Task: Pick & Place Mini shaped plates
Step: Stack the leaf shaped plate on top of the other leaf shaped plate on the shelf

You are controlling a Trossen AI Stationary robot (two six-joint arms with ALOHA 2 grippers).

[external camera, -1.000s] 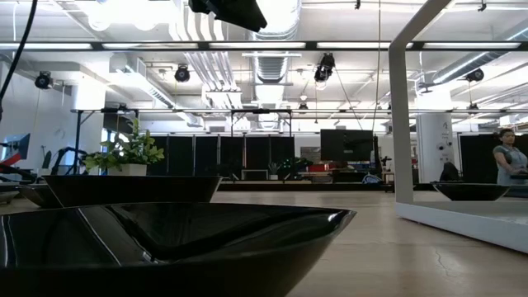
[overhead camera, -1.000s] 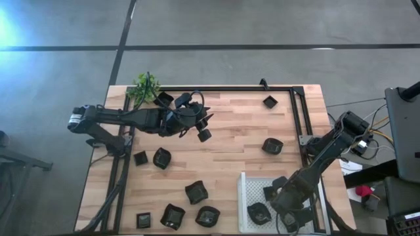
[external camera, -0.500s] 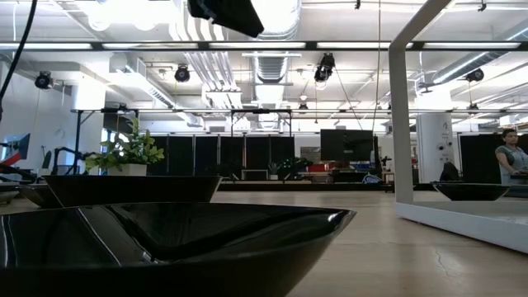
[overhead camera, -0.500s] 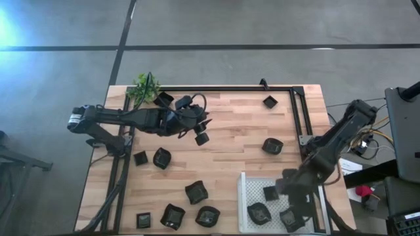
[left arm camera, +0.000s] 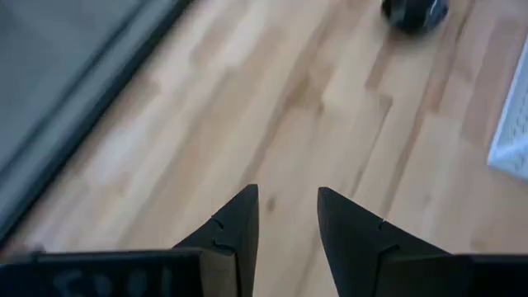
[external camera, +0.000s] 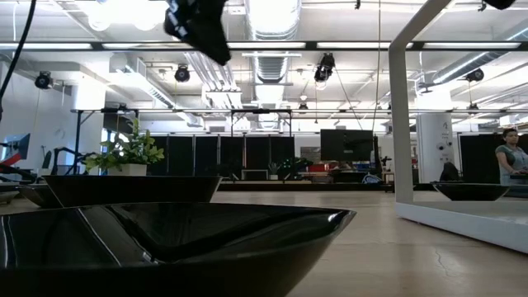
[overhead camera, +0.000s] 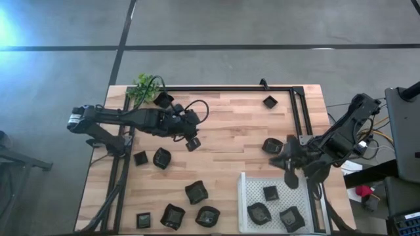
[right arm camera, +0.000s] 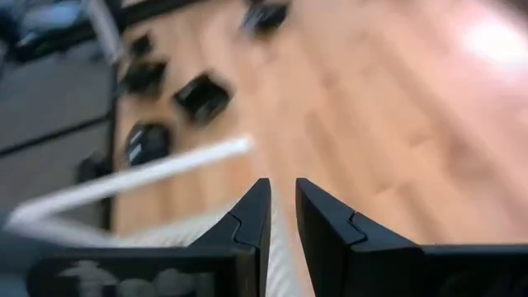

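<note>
The right gripper [overhead camera: 289, 165], fingers narrowly parted and empty, is shown above the white tray's [overhead camera: 247, 196] far edge; the nearest loose mini plate [overhead camera: 272, 145] lies just beyond it, leftward.

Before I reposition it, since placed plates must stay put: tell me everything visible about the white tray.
The white perforated tray looks like rigid plastic or metal, dotted with small holes and edged by a raised rim. It lies flat on the wooden table's near right corner. Three mini plates rest inside. The right gripper hovers above its far edge without touching.
</note>
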